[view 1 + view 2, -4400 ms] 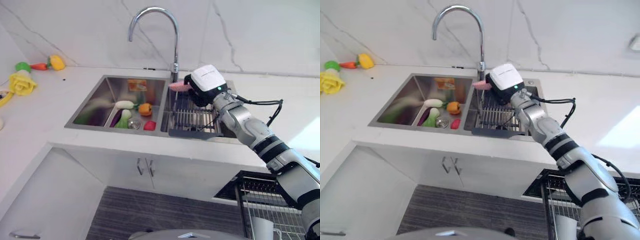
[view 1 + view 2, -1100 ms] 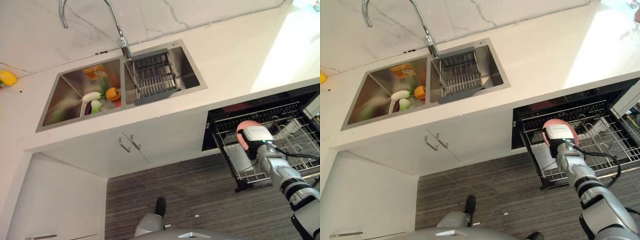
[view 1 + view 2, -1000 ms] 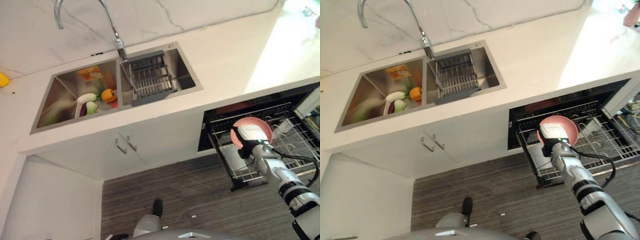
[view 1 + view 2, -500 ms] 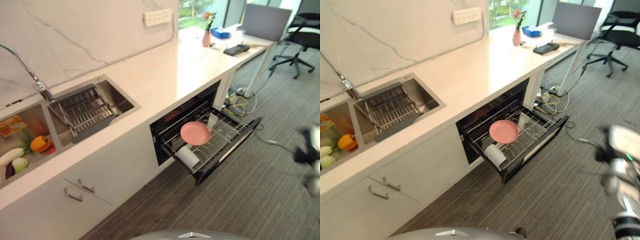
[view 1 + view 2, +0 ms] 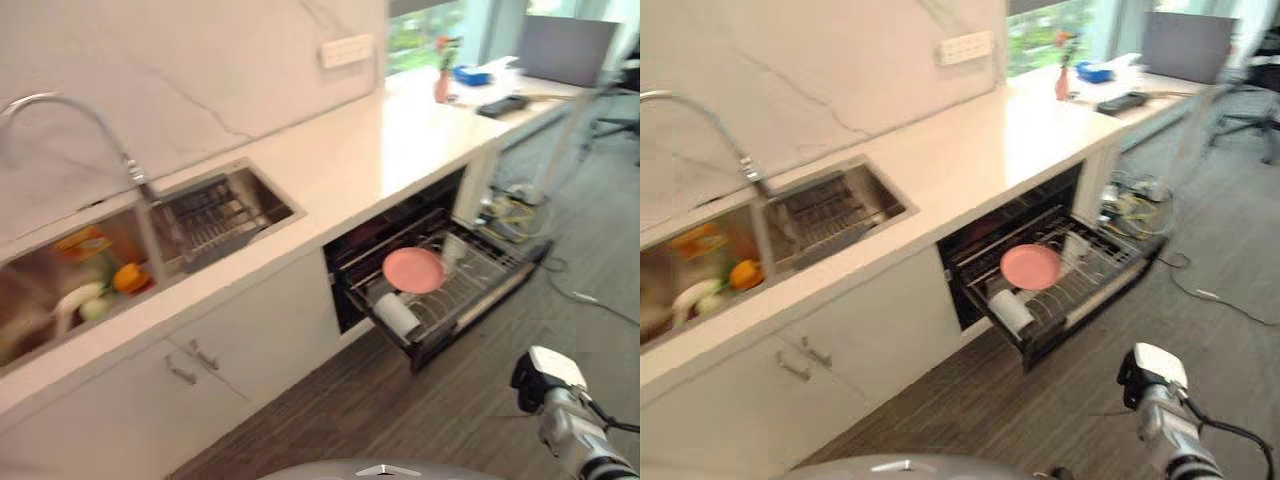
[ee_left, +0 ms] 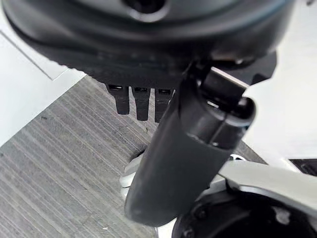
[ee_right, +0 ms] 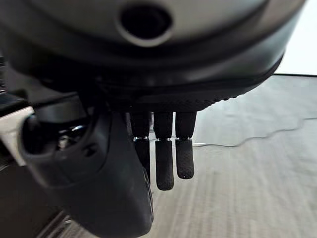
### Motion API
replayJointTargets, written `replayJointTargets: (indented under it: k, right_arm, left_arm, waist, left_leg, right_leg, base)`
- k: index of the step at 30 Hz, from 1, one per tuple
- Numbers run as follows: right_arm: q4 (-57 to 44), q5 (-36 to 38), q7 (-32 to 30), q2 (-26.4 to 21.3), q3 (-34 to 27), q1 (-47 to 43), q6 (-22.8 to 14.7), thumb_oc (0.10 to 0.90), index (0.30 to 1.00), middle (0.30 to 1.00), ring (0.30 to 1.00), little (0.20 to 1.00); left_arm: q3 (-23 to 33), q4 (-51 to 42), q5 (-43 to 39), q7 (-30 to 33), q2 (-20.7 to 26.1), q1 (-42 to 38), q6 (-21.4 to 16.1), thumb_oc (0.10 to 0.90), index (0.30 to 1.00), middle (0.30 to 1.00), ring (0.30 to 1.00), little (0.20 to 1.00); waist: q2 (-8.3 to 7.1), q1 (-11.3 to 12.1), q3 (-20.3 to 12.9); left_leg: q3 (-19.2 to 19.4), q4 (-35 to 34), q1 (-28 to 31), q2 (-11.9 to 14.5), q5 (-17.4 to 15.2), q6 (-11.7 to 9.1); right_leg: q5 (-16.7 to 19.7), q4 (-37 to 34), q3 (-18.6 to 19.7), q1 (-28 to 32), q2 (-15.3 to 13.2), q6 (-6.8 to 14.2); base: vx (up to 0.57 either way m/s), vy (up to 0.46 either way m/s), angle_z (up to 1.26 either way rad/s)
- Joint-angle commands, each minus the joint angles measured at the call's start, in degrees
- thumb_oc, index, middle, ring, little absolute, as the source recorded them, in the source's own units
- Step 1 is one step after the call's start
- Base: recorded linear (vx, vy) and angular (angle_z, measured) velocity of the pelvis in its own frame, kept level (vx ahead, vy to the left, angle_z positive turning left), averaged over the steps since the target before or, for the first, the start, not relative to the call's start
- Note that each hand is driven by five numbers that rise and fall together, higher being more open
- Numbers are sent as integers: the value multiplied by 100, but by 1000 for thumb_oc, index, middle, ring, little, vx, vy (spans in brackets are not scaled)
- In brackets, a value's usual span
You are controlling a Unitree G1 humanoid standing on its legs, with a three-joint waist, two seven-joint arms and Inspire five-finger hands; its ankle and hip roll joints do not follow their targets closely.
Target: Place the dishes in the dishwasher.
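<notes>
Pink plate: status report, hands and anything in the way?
Right hand closed, empty, low over floor. Left hand open, idle. Pink plate resting in pulled-out dishwasher rack, beside a white cup. Nothing in the way.

One pink plate (image 5: 414, 269) and one white cup (image 5: 397, 314) in one dishwasher rack (image 5: 480, 262), one faucet (image 5: 70, 115)

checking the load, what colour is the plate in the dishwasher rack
Pink; the plate shows best in the right eye view.
</notes>
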Motion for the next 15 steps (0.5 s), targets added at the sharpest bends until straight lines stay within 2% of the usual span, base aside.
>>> replayJointTargets:
  k: [1, 2, 3, 4, 5, 6, 8, 10, 11, 13, 14, 15]
  right_arm:
    - [551, 448, -262, -213, -32, -1282, -120, 400, 300, 300, 300, 300]
    - [584, 459, -272, -216, -23, -1304, -135, 400, 300, 300, 300, 300]
    - [805, 622, -272, -249, -12, -1556, -142, 400, 300, 300, 300, 300]
    - [873, 692, -272, -311, -12, -1690, -165, 400, 300, 300, 300, 300]
    - [889, 699, -272, -322, -9, -1702, -173, 400, 300, 300, 300, 300]
    - [970, 805, -288, -454, -17, -1937, -188, 400, 300, 300, 300, 300]
    - [904, 791, -273, -588, 33, -2096, -219, 400, 300, 300, 300, 300]
    - [797, 743, -270, -672, 91, -2189, -226, 400, 300, 300, 300, 300]
    - [377, 615, -328, -880, 196, -2450, -256, 400, 300, 300, 300, 300]
    - [143, 558, -345, -931, 215, -2502, -252, 400, 300, 300, 300, 300]
    - [-201, 326, -351, -1057, 386, -2613, -279, 400, 300, 300, 300, 300]
    - [-209, 319, -345, -1052, 393, -2624, -272, 400, 300, 300, 300, 300]
  left_arm:
    - [-335, -37, -86, -12, 67, -501, -155, 800, 900, 900, 900, 900]
    - [-339, -39, -88, -12, 63, -506, -154, 800, 900, 900, 900, 900]
    - [-490, -67, -75, -58, 70, -459, -153, 800, 900, 900, 900, 900]
    - [-556, -82, -63, -88, 78, -451, -146, 800, 900, 900, 900, 900]
    - [-561, -85, -64, -89, 71, -457, -143, 800, 900, 900, 900, 900]
    - [-674, -18, 12, -113, 62, -436, -134, 800, 900, 900, 900, 900]
    - [-728, 3, 91, -121, 85, -388, -139, 800, 900, 900, 900, 900]
    - [-743, 17, 128, -107, 113, -360, -132, 800, 900, 900, 900, 900]
    - [-705, 148, 190, -56, 191, -295, -116, 800, 900, 900, 900, 900]
    - [-634, 219, 192, -36, 200, -289, -111, 800, 900, 900, 900, 900]
    - [-500, 269, 168, 12, 273, -256, -98, 800, 900, 900, 900, 900]
    - [-486, 271, 169, 12, 271, -258, -99, 800, 900, 900, 900, 900]
  waist:
    - [28, 363, 213]
    - [33, 344, 214]
    - [226, 537, 255]
    - [338, 610, 269]
    - [349, 592, 268]
    - [532, 741, 251]
    - [627, 844, 217]
    - [643, 882, 220]
    - [555, 994, 253]
    - [490, 1000, 262]
    - [319, 1084, 307]
    - [313, 1075, 304]
  left_leg:
    - [-230, 105, -383, -149, -174, 0]
    - [-254, 105, -395, -151, -168, 0]
    - [-456, 105, -569, -232, -76, -21]
    - [-569, 104, -664, -276, -22, -42]
    - [-594, 105, -678, -279, -15, -42]
    - [-766, 99, -818, -357, 74, -85]
    - [-864, 97, -882, -423, 119, -100]
    - [-910, 99, -903, -453, 139, -102]
    - [-1025, 96, -989, -489, 156, -86]
    - [-1054, 97, -1025, -499, 157, -78]
    - [-1102, 95, -1096, -474, 157, -66]
    - [-1101, 96, -1107, -476, 158, -66]
  right_leg:
    - [-782, 135, -347, 347, 3, -49]
    - [-783, 133, -372, 352, 5, -49]
    - [-785, 140, -623, 398, -48, -33]
    - [-785, 142, -777, 420, -81, -23]
    - [-785, 142, -803, 424, -78, -21]
    - [-798, 146, -1068, 491, -125, 1]
    - [-794, 149, -1245, 565, -161, 32]
    - [-790, 154, -1317, 601, -170, 46]
    - [-787, 189, -1432, 614, -191, 65]
    - [-797, 210, -1451, 595, -196, 62]
    - [-804, 237, -1471, 540, -178, 61]
    - [-806, 240, -1469, 528, -180, 61]
  base:
    - [-40, 2, 91]
    - [-95, 48, 85]
    - [-96, 71, 81]
    - [-97, 72, 65]
    - [-63, 85, 88]
    - [-26, 83, 93]
    - [6, 90, 89]
    - [38, 58, 61]
    - [50, 47, 41]
    - [78, 42, 59]
    - [80, 25, 61]
    - [58, 6, 36]
